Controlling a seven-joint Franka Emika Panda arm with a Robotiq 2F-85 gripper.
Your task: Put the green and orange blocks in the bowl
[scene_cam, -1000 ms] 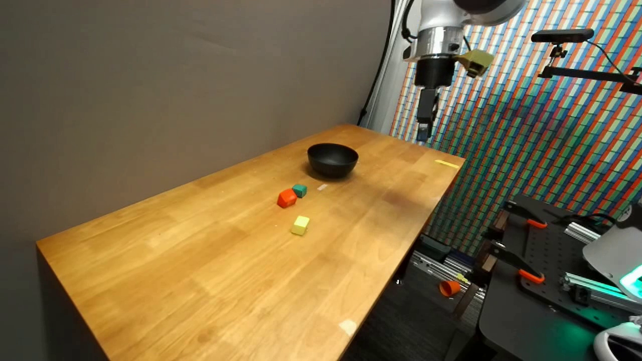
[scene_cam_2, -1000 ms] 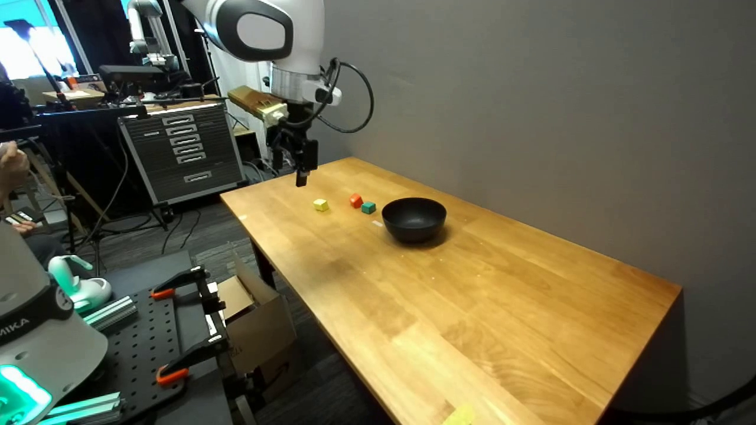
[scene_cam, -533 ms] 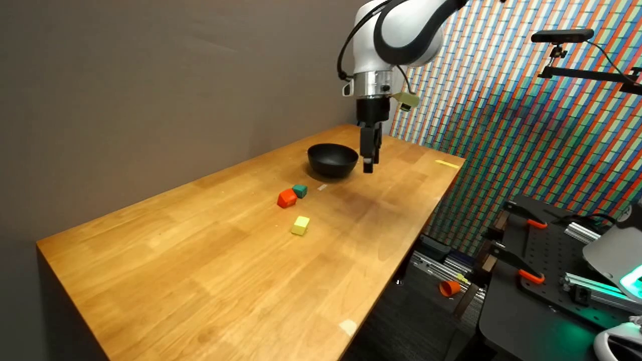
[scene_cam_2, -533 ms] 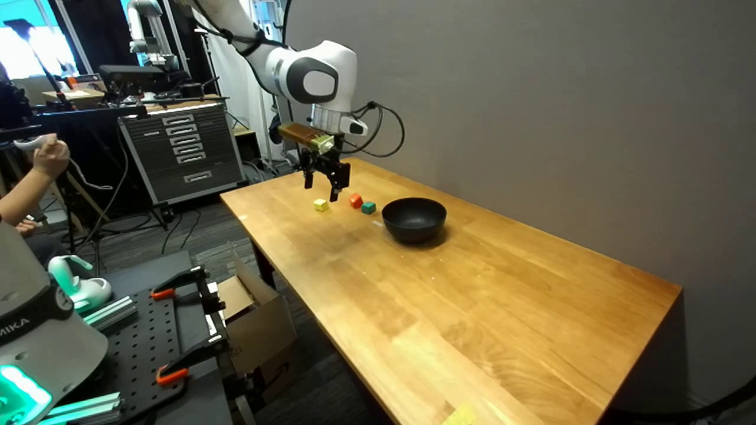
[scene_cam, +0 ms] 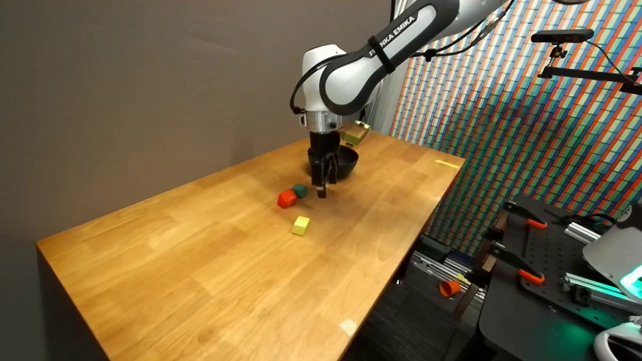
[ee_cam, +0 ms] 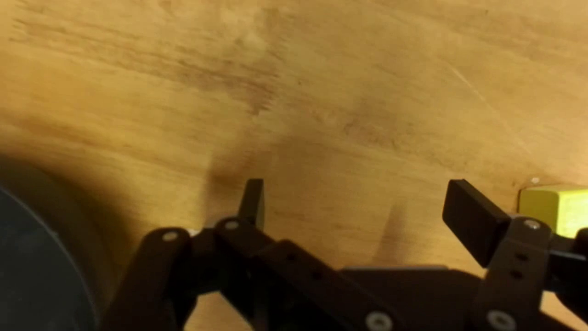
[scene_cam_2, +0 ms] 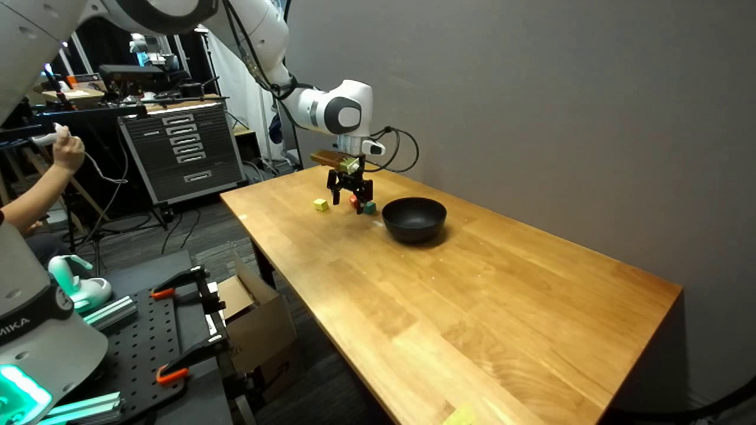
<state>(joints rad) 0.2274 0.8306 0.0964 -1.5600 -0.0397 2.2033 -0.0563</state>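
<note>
The green block [scene_cam: 300, 190] and the orange block [scene_cam: 287, 198] sit close together on the table. In an exterior view the gripper partly covers the orange block [scene_cam_2: 354, 201] and the green block [scene_cam_2: 370, 208]. Neither shows in the wrist view. The black bowl [scene_cam: 348, 161] stands near the green block; it also shows in an exterior view [scene_cam_2: 414, 219] and at the lower left of the wrist view [ee_cam: 36, 266]. My gripper [scene_cam: 327, 187] points down, low over the table beside the blocks. In the wrist view its fingers [ee_cam: 353, 197] are wide apart with only table between them.
A yellow cube [scene_cam: 300, 225] lies on the table close to the blocks and shows at the right edge of the wrist view [ee_cam: 572, 209]. The wooden table [scene_cam_2: 502, 307] runs along a grey wall [scene_cam_2: 531, 118]. A person's hand [scene_cam_2: 68, 152] is at the far left.
My gripper has come down and moved from out over the table's side towards the blocks. The blocks, the yellow cube and the bowl have not moved. A person's hand has risen further into view.
</note>
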